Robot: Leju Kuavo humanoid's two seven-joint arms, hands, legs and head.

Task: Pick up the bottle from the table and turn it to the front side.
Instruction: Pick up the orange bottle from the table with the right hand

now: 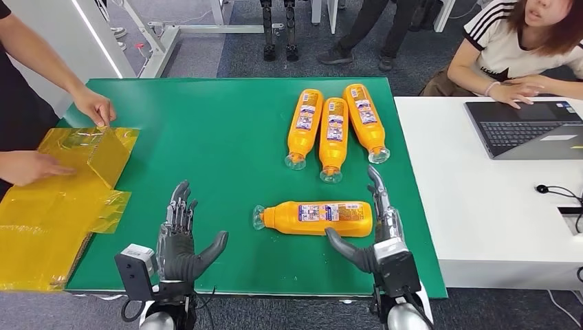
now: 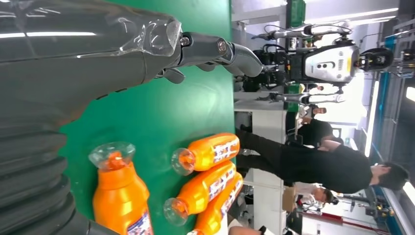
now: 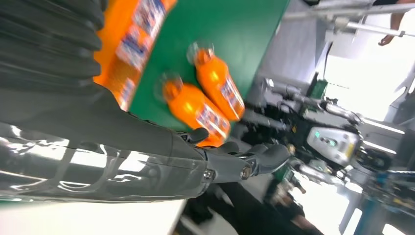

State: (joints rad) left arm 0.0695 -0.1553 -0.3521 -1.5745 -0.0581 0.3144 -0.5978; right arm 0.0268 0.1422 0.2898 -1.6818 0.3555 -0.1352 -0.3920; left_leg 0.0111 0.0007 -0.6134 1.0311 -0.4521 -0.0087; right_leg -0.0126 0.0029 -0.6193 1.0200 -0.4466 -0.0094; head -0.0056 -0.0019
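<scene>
Right hand (image 1: 377,230) seen spread, holding nothing | orange bottle (image 1: 317,218) laid sideways just beside its thumb | left hand (image 1: 180,237) spread, well apart

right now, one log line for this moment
left hand open, idle | right hand open beside lying bottle | not gripped | three bottles behind

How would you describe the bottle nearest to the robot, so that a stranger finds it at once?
Look at the green table; three orange bottles lie side by side at its far part. Nearer the robot, one orange bottle lies alone, crosswise to them, cap to the left, beside the right robot hand.
</scene>
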